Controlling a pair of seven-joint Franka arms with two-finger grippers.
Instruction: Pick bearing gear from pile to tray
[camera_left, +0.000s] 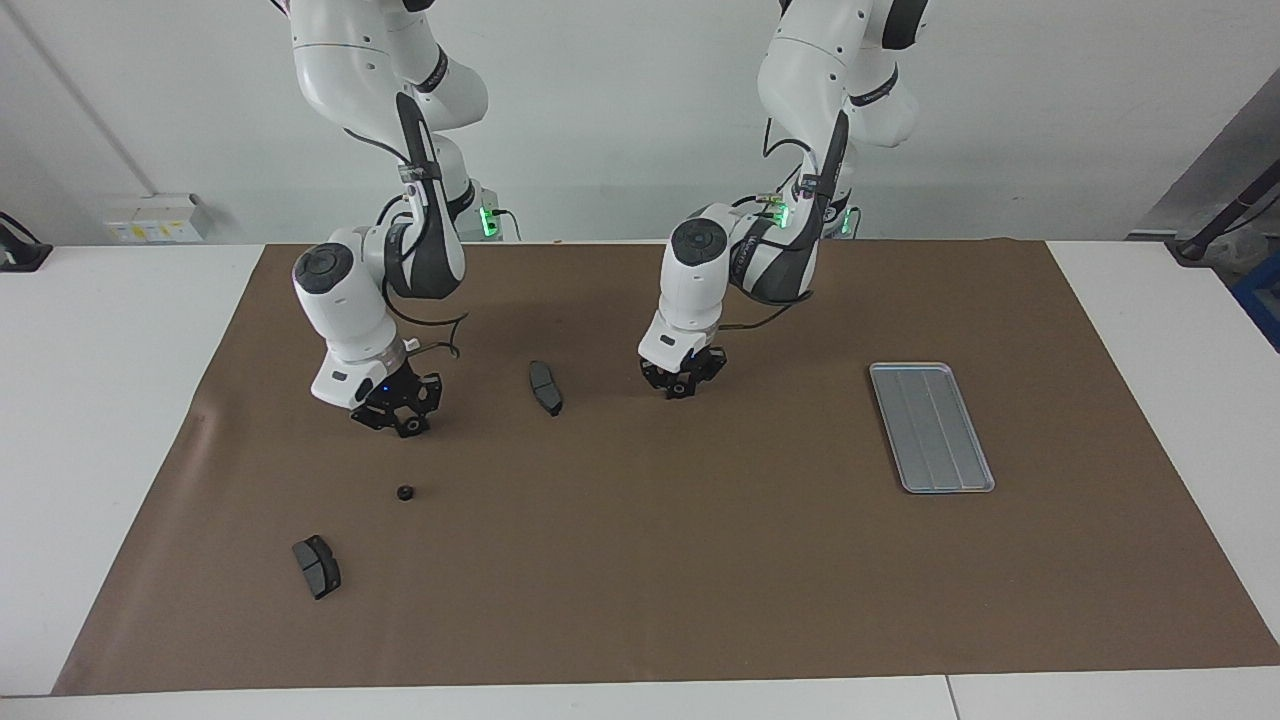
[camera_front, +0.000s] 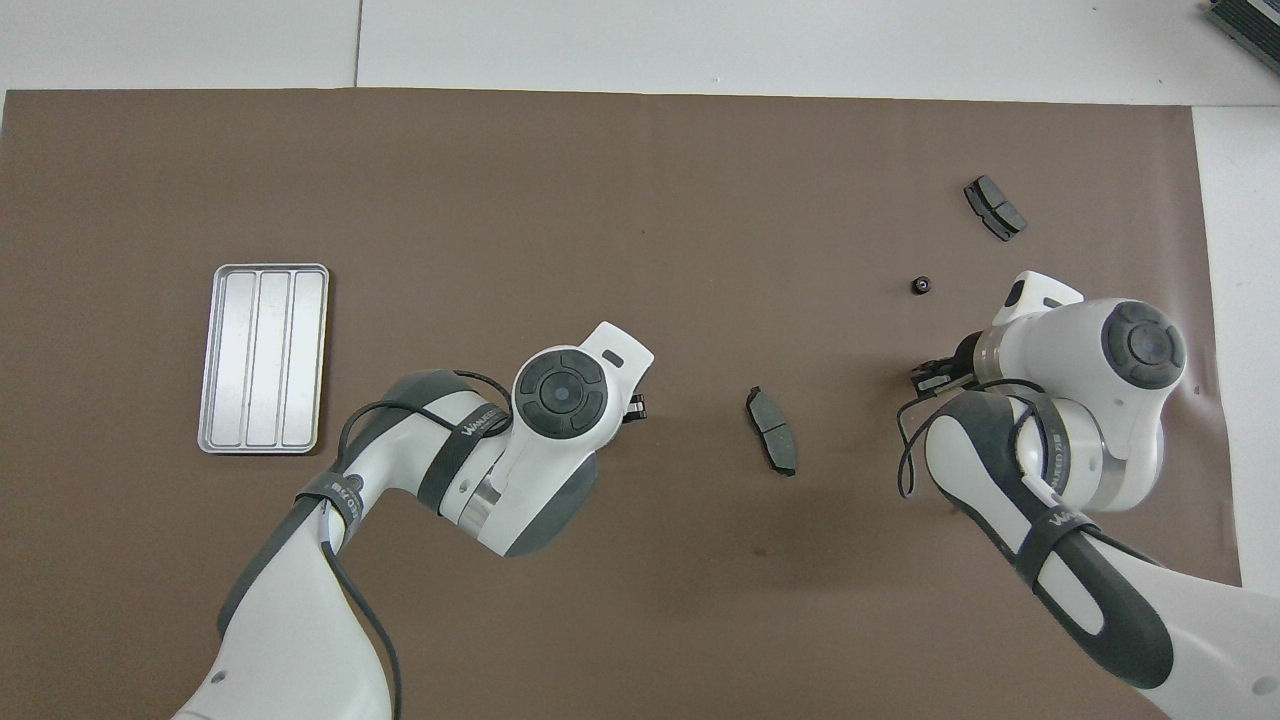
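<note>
The pile is a loose scatter toward the right arm's end of the table. It holds a tiny black round piece (camera_left: 405, 493) (camera_front: 921, 285) and a dark grey brake-pad-shaped piece (camera_left: 317, 566) (camera_front: 994, 207) farther from the robots. A second brake-pad piece (camera_left: 545, 387) (camera_front: 772, 430) lies between the two grippers. No white half-ring shows. The silver-grey grooved tray (camera_left: 930, 425) (camera_front: 265, 358) lies empty toward the left arm's end. My right gripper (camera_left: 405, 425) (camera_front: 930, 378) hangs low over bare mat close to the round piece. My left gripper (camera_left: 680, 388) (camera_front: 637, 406) hangs low over bare mat mid-table.
A brown mat (camera_left: 700, 560) covers most of the white table (camera_left: 110, 400). The left arm's body mostly hides its fingers from above.
</note>
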